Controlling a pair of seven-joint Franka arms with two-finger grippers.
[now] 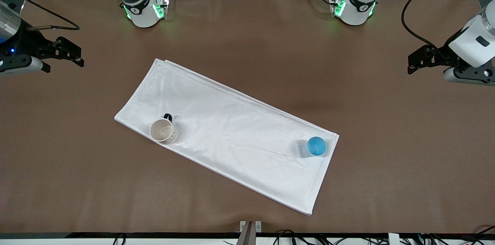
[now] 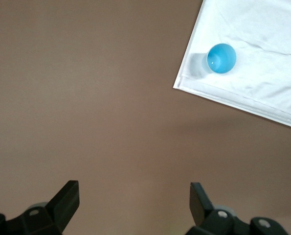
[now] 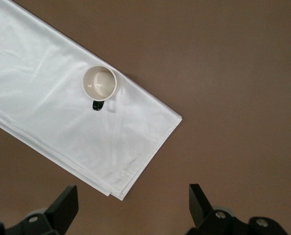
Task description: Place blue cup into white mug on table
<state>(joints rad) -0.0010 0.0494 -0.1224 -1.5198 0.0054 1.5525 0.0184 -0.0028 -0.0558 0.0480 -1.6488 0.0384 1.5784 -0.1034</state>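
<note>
Both grippers, left and right, hang wide open over bare table; the small bright-blue plastic cup, lower right of the front view on the white cloth, looks light, rigid and slick, best pinched across its rim.

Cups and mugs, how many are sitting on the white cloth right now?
2. The white mug stands upright on the cloth toward the right arm's end; the blue cup stands upright near the cloth's corner toward the left arm's end. Nothing looks hidden.
</note>
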